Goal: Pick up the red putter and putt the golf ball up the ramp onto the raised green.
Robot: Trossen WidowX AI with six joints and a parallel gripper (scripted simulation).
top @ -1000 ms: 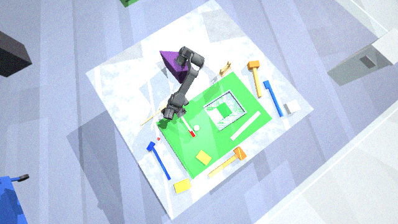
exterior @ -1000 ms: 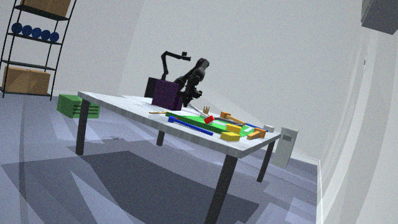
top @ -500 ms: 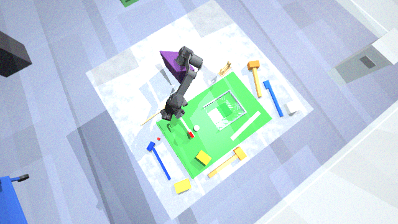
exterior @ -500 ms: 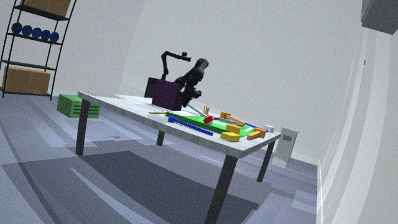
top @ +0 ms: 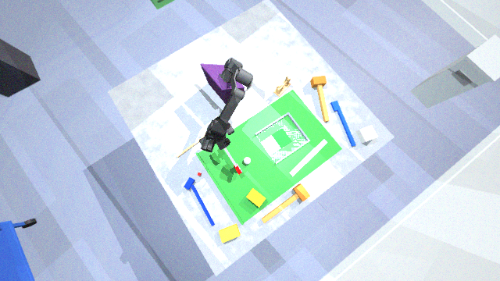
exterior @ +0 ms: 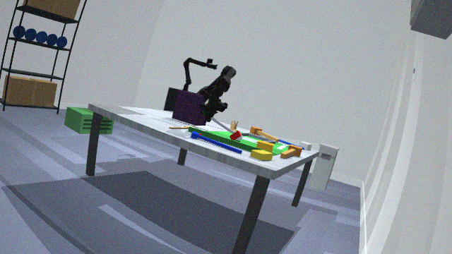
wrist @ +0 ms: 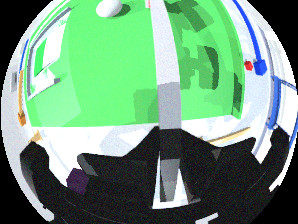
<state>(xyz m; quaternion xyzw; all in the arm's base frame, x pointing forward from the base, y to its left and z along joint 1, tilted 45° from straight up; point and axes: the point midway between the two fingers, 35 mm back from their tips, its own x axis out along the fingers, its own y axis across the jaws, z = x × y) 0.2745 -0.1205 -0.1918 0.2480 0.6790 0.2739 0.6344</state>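
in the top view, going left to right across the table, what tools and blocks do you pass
blue-headed tool → yellow block off the mat → red putter head → golf ball → yellow block on the mat → lower orange mallet → upper orange mallet → blue bar → white cube

Top view looks steeply down from high above the counter (top: pixel 183 90). Exterior view stands far off, a little above the counter, facing its side. Wrist view looks along the fingers. All share the green mat (top: pixel 269 172).
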